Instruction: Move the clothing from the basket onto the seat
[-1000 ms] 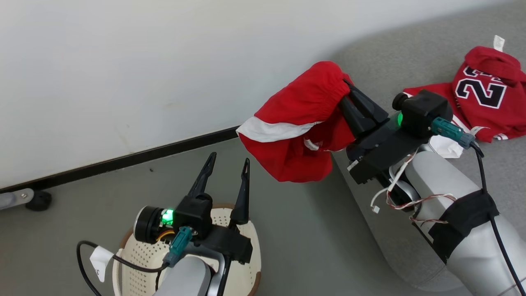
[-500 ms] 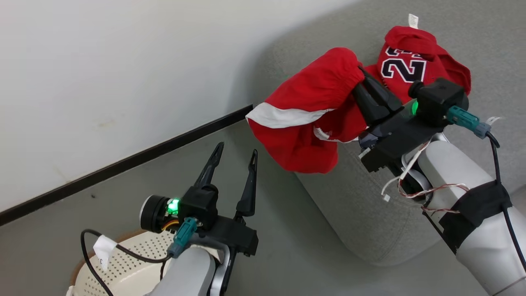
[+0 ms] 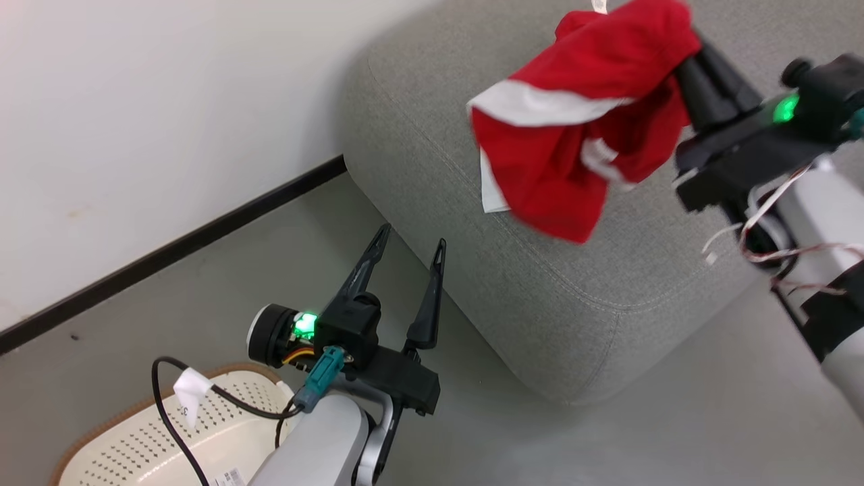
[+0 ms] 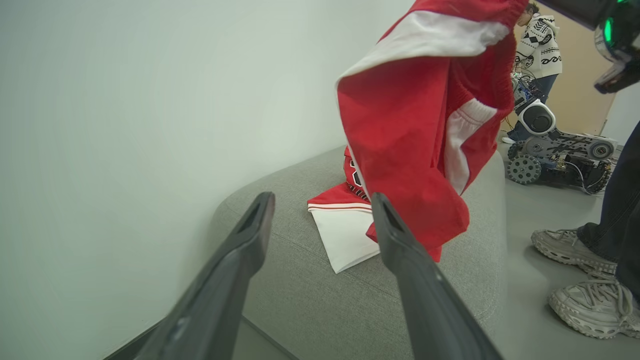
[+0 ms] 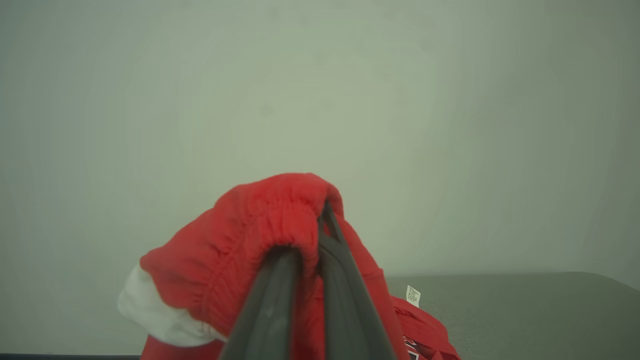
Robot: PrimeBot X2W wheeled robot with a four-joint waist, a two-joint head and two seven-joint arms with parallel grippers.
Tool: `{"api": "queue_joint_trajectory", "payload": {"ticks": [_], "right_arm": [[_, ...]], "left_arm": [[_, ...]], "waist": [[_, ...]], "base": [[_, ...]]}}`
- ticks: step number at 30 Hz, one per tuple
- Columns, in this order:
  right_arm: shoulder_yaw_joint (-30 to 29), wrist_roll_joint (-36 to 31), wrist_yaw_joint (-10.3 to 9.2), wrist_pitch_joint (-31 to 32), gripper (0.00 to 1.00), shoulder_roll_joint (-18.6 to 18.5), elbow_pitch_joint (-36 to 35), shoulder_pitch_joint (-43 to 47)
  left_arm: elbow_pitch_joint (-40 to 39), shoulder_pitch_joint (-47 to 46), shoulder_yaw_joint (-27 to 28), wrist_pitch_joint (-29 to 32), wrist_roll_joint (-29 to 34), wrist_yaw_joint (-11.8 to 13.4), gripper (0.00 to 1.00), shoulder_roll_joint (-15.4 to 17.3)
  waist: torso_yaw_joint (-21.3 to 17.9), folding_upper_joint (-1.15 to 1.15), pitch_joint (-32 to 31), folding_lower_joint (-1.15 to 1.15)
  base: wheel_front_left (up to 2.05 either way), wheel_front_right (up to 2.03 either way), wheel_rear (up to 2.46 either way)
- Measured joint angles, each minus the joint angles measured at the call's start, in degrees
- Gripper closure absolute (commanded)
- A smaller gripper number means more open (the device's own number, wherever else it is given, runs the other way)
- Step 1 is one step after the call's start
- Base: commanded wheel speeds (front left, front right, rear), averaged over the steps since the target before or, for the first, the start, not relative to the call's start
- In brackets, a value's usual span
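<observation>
Your right hand (image 3: 695, 64) has swung the red garment (image 3: 574, 135) from beyond the edge of the seat (image 3: 472, 202) to over it, at 1 o'clock in the head view, clamped on its elastic waistband. It's light, limp and swings, so grip that gathered band. Your left hand (image 3: 413, 236) hangs apart, empty, at 6 o'clock.

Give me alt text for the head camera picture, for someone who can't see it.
The right gripper, shut on a red garment with white bands, holds it hanging over a light-grey sofa. The left gripper stands open and empty at lower left, near a cream perforated basket on the grey floor.
</observation>
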Motion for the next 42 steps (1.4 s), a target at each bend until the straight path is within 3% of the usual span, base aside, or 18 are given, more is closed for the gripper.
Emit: {"api": "queue_joint_trajectory", "payload": {"ticks": [8, 20, 42], "right_arm": [[-4.25, 0.25, 0.00, -0.01, 1.00, -5.45, 1.47, -7.02], [-13.04, 1.63, 0.00, -0.01, 1.00, -14.67, 8.87, -16.02], [-20.05, 2.33, 0.00, -0.01, 1.00, -25.97, 23.02, -26.97]], "left_arm": [[2.02, -1.52, -2.16, 0.00, -0.01, 0.00, 0.00, 0.23], [4.86, -3.25, -4.32, 0.00, 0.14, 0.00, 0.00, 0.38], [8.34, -9.76, -7.60, 0.00, 3.67, 0.00, 0.00, 0.73]], "waist": [[-0.06, 0.00, 3.73, 0.00], [2.87, 0.00, 9.61, -0.01], [9.27, 0.00, 23.23, 0.01]], "base": [[0.00, 0.00, 0.00], [0.00, 0.00, 0.00], [0.00, 0.00, 0.00]]}}
